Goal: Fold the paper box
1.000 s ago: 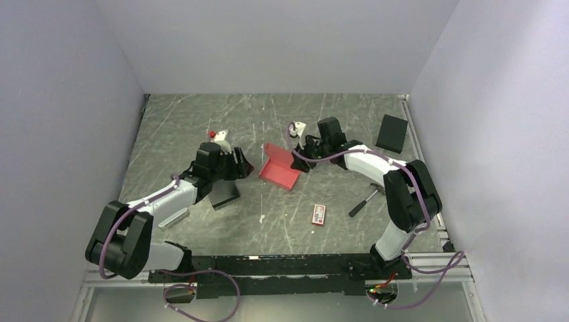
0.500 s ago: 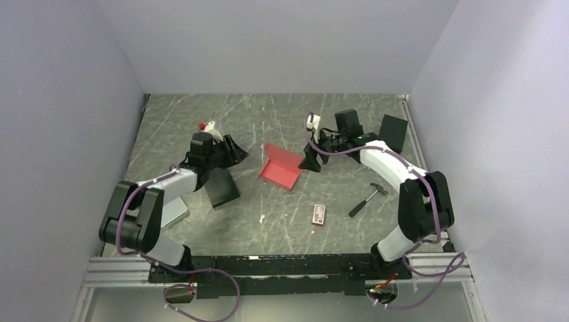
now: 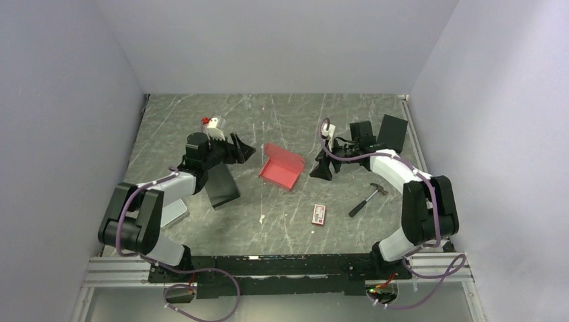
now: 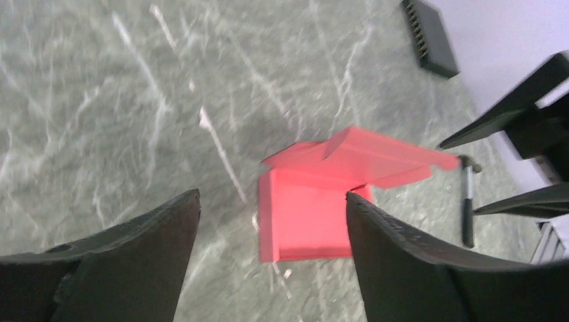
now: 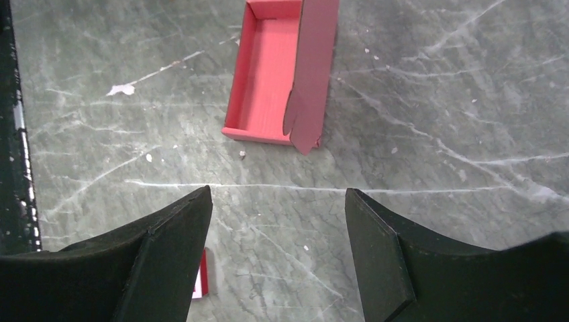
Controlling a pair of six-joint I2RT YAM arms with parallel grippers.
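Observation:
The red-pink paper box [image 3: 282, 168] lies on the table's middle as a shallow open tray with its lid flap standing up along the far side. It also shows in the left wrist view [image 4: 315, 215] and the right wrist view [image 5: 268, 74]. My left gripper [image 3: 245, 151] is open and empty, left of the box and apart from it; in its own view [image 4: 272, 208] the jaws stand wide with the box beyond them. My right gripper [image 3: 321, 168] is open and empty, right of the box and apart from it, and shows in its own view [image 5: 278, 201].
A small hammer [image 3: 366, 198] lies right of the box. A tiny red-and-white packet [image 3: 319, 215] lies in front of it. A black box [image 3: 393, 131] sits at the back right. A black slab [image 3: 221, 188] lies under the left arm. Grey walls enclose the table.
Both grippers have drawn back from the box, the right one to the right and the left one up and toward the back of the table. The box stays put with its lid raised.

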